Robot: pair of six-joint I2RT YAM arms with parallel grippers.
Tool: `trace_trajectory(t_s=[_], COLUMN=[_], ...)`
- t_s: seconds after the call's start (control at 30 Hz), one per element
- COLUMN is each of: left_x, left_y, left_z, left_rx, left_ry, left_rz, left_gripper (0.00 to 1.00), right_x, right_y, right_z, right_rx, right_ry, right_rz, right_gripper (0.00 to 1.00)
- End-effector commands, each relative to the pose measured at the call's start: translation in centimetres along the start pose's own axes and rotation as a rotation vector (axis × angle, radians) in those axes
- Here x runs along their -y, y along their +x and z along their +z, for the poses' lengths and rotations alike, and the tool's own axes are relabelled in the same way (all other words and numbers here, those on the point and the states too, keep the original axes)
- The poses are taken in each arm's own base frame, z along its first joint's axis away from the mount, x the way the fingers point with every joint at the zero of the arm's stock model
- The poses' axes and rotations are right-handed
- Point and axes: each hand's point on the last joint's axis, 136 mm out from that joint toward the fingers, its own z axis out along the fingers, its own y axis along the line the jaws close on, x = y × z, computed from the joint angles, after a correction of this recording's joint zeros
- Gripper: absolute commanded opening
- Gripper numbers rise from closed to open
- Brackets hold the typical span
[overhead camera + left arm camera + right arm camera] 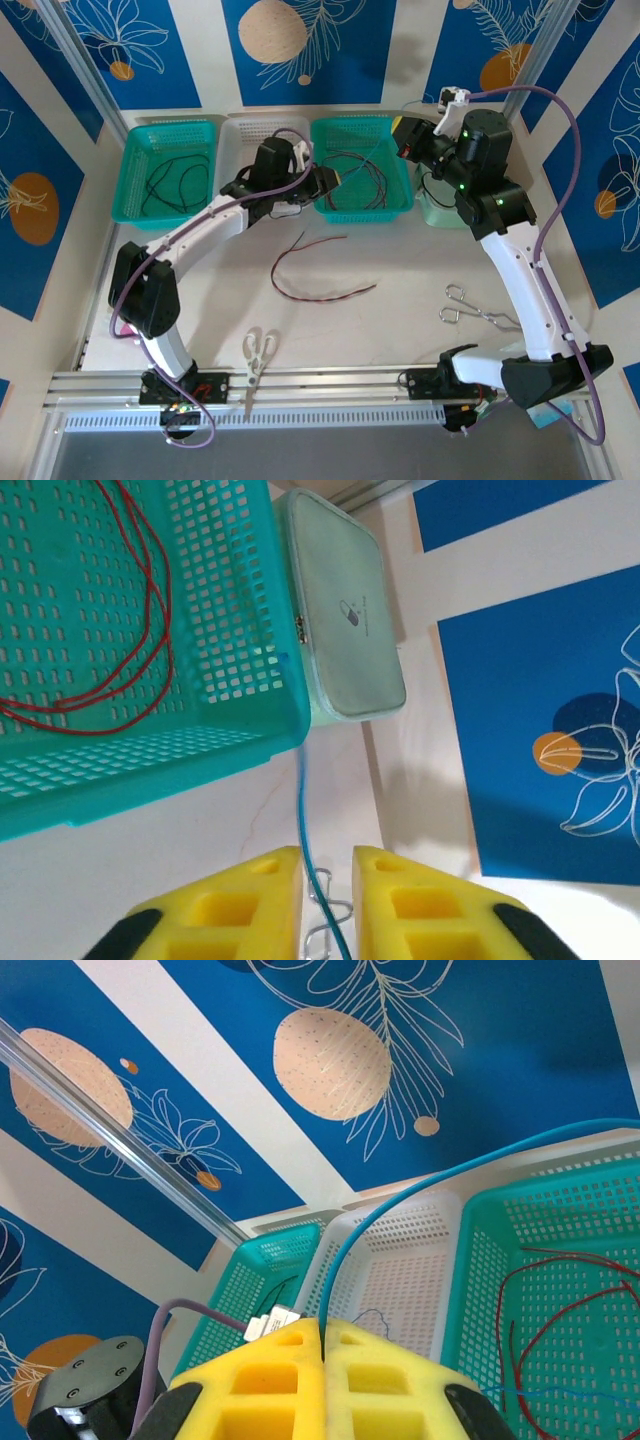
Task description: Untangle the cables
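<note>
- right gripper [322, 1325] clamped tight on thin blue cable [400, 1196], which arcs up and away from the jaws.
- left gripper [327, 852] jaws slightly apart; blue cable runs through the gap, not pinched.
- thin red cables [100, 670] lie in teal perforated plastic basket [250, 730].
- red-and-black cable [277, 270] loose on white table [400, 260].

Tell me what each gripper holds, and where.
The right gripper pinches the blue cable in shut fingers; where along its length cannot be told. The left gripper holds nothing: the cable runs loose between its open fingers.
</note>
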Motion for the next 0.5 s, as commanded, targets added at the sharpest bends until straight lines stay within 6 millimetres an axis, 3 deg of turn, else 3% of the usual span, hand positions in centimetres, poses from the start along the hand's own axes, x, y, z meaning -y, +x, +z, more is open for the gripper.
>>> trace_trajectory(t_s=[0.0,0.17,0.3,0.47], left_x=[1.1,0.7,0.1,-0.3], left_y=[-1.2,-3.1,-4.9,-4.9], left_z=[-0.9,-3.5,-7.8,-12.6], left_rx=[0.049,0.138,0.263,0.329], left_ry=[0.056,0.019,-0.065,-0.183], left_rz=[-0.010,0.028,0.117,0.258], left_gripper=[0.36,0.56,0.61,0.68], right_x=[-1.5,-2.7,-3.6,-6.0], right_y=[-1.3,-2.2,-2.9,-3.3], right_z=[0.0,1.4,3.0,5.5], right_rx=[0.032,0.037,0.040,0.041], right_ry=[-0.051,-0.078,-0.102,-0.163], right_rz=[-0.028,-0.040,-0.039,-0.043], right_gripper=[0.00,0.00,0.00,0.00])
